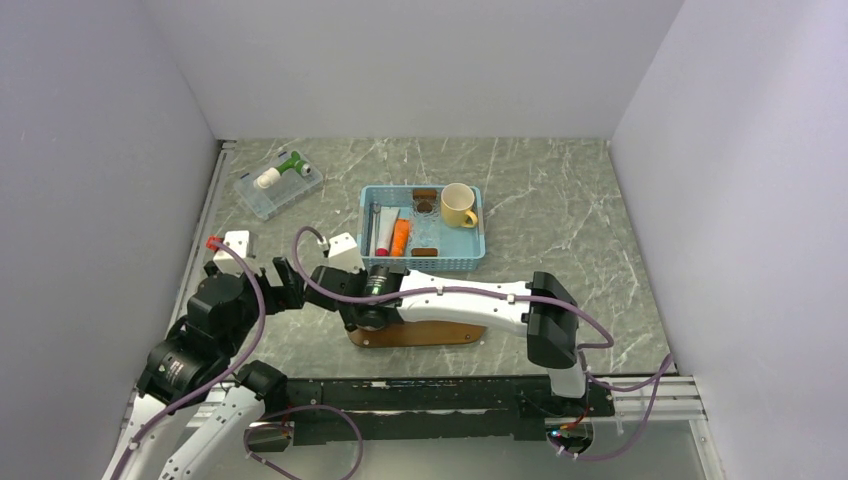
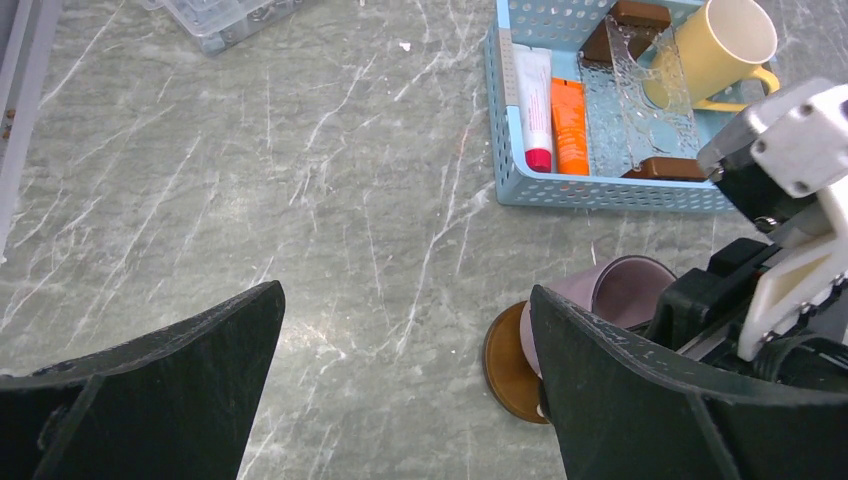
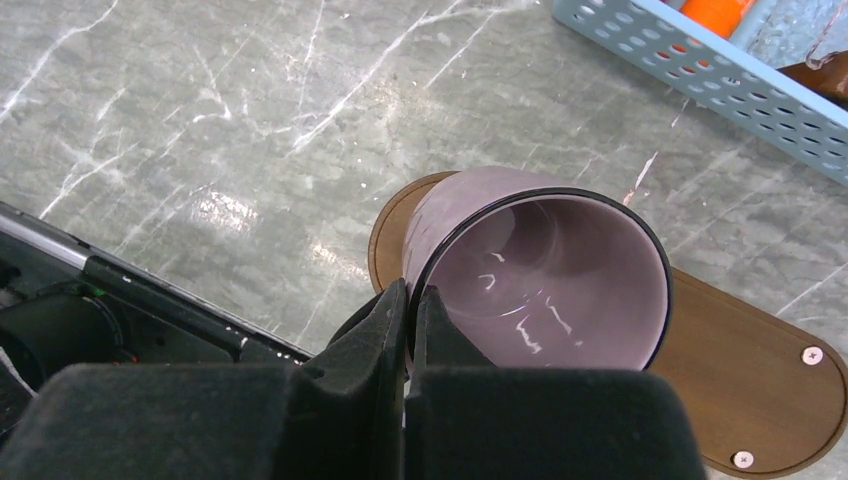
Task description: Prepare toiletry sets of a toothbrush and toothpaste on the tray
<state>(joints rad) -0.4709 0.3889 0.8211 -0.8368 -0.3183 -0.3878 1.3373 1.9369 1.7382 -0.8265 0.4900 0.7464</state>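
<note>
Cup [image 3: 545, 275] rim clamped by right fingers [image 3: 383, 335] over tray [image 3: 765, 385]; left fingers [image 2: 180, 375] spread, hovering.

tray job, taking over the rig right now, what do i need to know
Left gripper: open, empty, above the table.
Right gripper: shut on the rim of the mauve cup, at the end of the tray.
Toothpaste, and apparently the toothbrush, lie in the blue basket.
Done: no set on the tray.
Left: move both over.
</note>
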